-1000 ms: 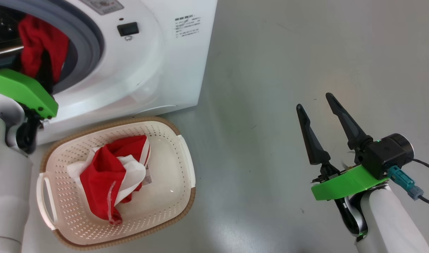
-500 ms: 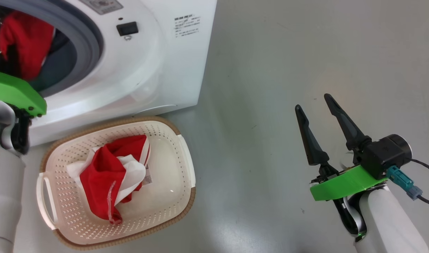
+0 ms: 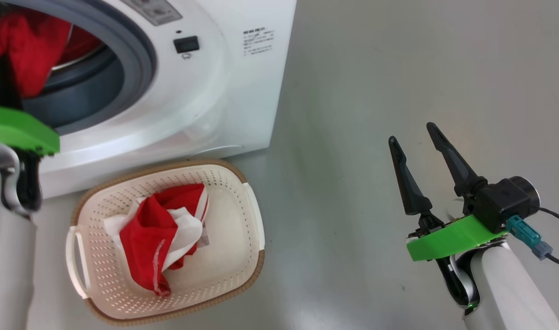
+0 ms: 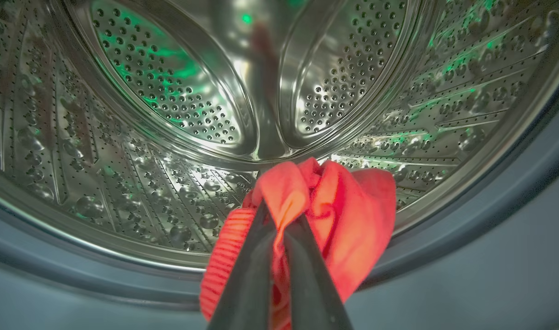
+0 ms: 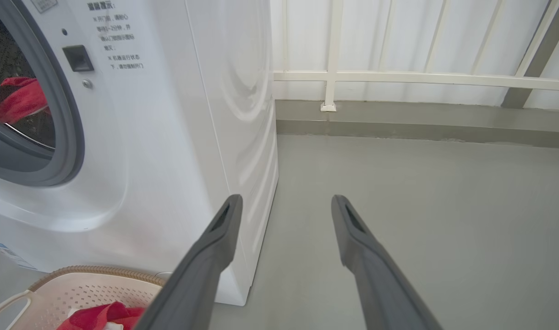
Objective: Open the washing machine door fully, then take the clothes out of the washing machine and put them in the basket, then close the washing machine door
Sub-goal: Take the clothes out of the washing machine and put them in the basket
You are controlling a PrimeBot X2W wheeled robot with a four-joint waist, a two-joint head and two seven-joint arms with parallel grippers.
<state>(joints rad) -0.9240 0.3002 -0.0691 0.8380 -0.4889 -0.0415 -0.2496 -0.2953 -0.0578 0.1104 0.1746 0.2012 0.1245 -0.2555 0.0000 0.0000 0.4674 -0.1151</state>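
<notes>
The left tool is pinching a red garment at the mouth of the washing machine, just above its grey rubber ring. A red and white garment lies in the basket just in front. The right tool is spread wide, holding nothing.

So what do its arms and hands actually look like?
The left forearm and right forearm are smooth white tubes. The right one ends in a bright green bracket carrying a black camera block with a teal plug and black cable. The left gripper and right gripper each have two long, dark, tapering jaws.
</notes>
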